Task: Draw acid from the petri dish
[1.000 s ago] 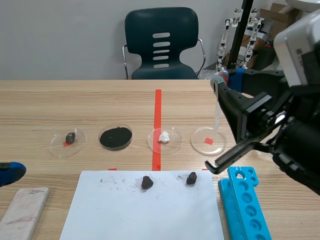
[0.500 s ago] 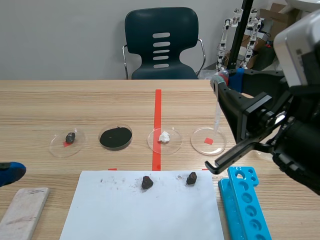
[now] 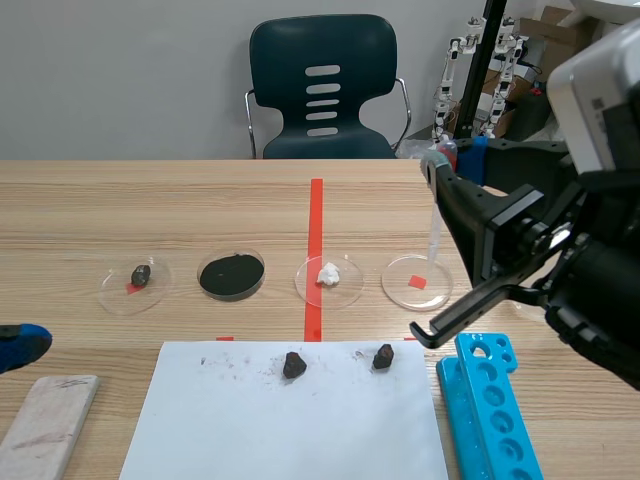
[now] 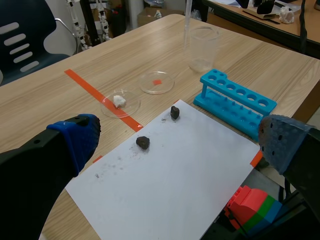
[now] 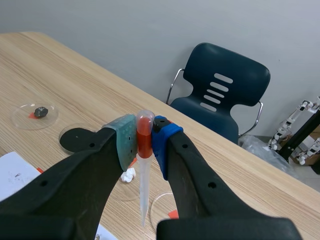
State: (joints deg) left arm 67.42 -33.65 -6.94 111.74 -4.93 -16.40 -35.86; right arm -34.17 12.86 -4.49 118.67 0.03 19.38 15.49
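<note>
Above the rightmost petri dish (image 3: 417,282), pipette (image 5: 144,175) clamped between right fingers (image 5: 126,142), left fingers (image 4: 77,139) spread apart

This seems to be a laboratory room used for robot trials. On the wooden surface (image 3: 150,200) there are four petri dishes (image 3: 400,285) in a row, a blue test tube rack (image 3: 492,410) and a clear beaker (image 4: 203,48). A pipette (image 5: 144,185) is also in use. Behind stand a dark office chair (image 3: 322,88), small robot figures (image 3: 458,60) and cardboard boxes (image 3: 555,25).
</note>
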